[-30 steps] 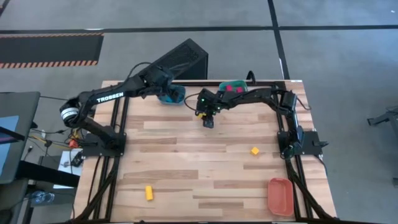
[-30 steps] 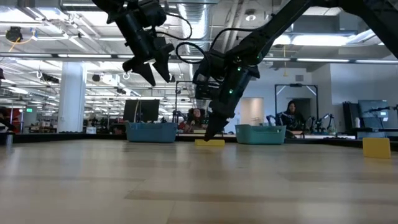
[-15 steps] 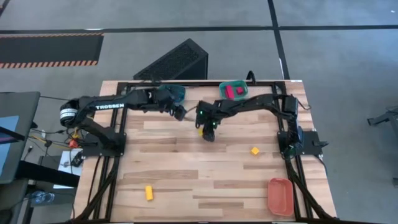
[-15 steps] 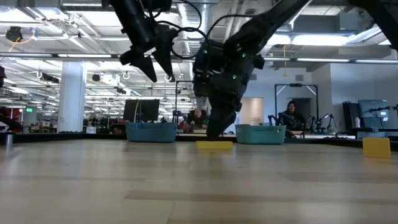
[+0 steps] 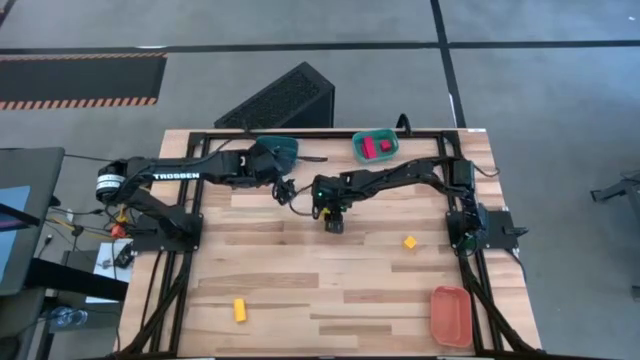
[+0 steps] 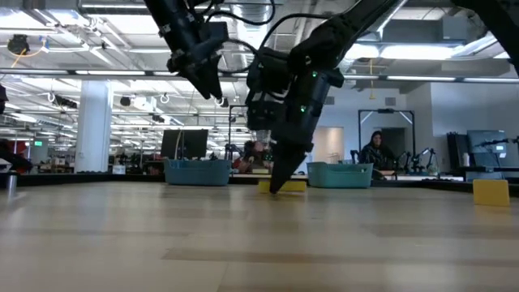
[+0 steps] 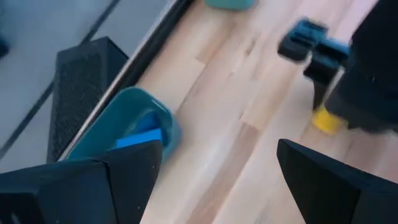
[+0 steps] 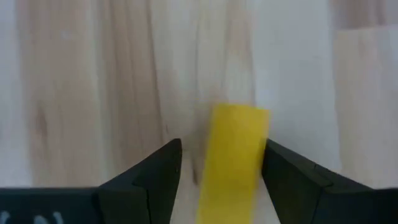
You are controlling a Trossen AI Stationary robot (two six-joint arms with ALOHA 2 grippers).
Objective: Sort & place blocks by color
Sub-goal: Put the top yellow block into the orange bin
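A yellow bar block (image 8: 233, 158) lies flat on the wooden table (image 5: 300, 270), between the fingers of my open right gripper (image 8: 224, 186). The gripper points steeply down with its tips at the table (image 6: 277, 185). In the high view my right gripper (image 5: 333, 222) hides this block. My left gripper (image 5: 285, 189) hangs open and empty above the table, just left of the right one and near the blue bin (image 5: 276, 151). A blue block (image 7: 140, 138) lies in the blue bin (image 7: 124, 130). The teal bin (image 5: 376, 146) holds red blocks.
A yellow cube (image 5: 409, 242) lies right of the middle. A yellow bar (image 5: 240, 311) lies near the front left. An orange bin (image 5: 451, 315) stands at the front right corner. The two arms are close together at the far middle. People sit in the room beyond.
My left gripper has swung away from over the blue bin, toward the table's near edge and the right arm, rolling as it went. My right gripper has gone toward the near edge and now straddles the yellow bar block.
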